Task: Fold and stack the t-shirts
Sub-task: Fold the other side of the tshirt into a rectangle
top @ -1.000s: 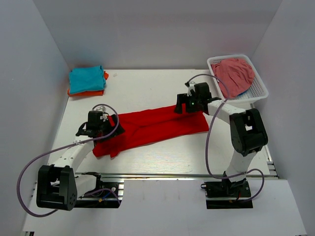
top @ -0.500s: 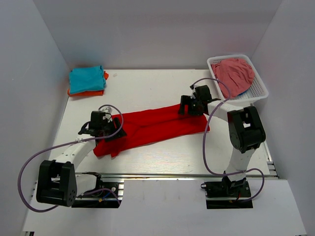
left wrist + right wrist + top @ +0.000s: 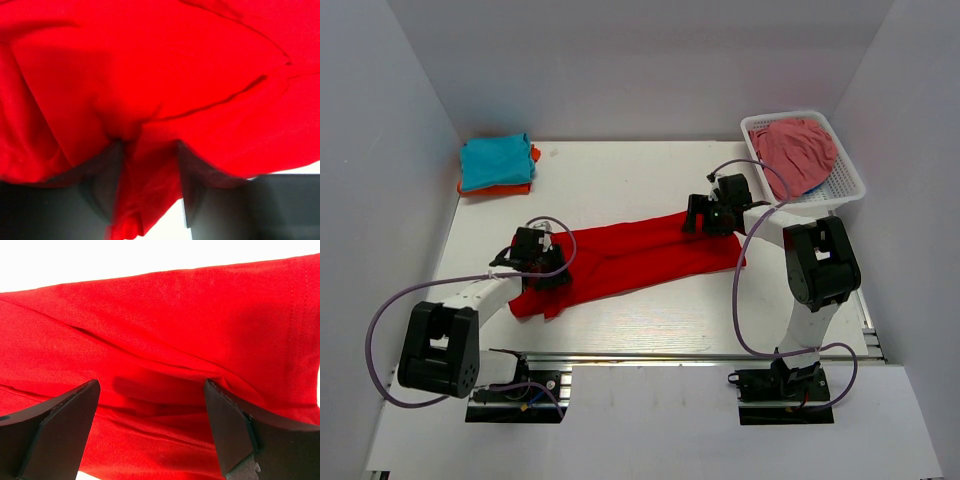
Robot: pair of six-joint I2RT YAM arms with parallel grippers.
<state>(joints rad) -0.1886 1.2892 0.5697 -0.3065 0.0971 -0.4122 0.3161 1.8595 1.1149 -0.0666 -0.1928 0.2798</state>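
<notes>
The bright red t-shirt point(image 3: 630, 255) lies as a long folded band across the middle of the table, running from lower left to upper right. My left gripper point(image 3: 544, 268) is down on its left end; in the left wrist view its dark fingers point(image 3: 102, 175) are still closing around a bunched ridge of the red t-shirt point(image 3: 160, 75) at the left gripper point(image 3: 150, 155). My right gripper point(image 3: 706, 216) sits on the shirt's right end. It stands open point(image 3: 151, 387), its jaws wide apart over wrinkled red t-shirt point(image 3: 165, 315). A folded teal t-shirt point(image 3: 495, 160) lies on an orange t-shirt point(image 3: 496, 188) at the back left.
A white basket point(image 3: 848, 180) with a pink cloth point(image 3: 800, 150) inside stands at the back right, close behind the right arm. Grey walls close in the table on the left, back and right. A metal rail point(image 3: 700, 357) runs along the near edge.
My left gripper has come down onto the shirt's left end and its jaws are closing in on the cloth. The right gripper shifted slightly right, then held still, staying open.
</notes>
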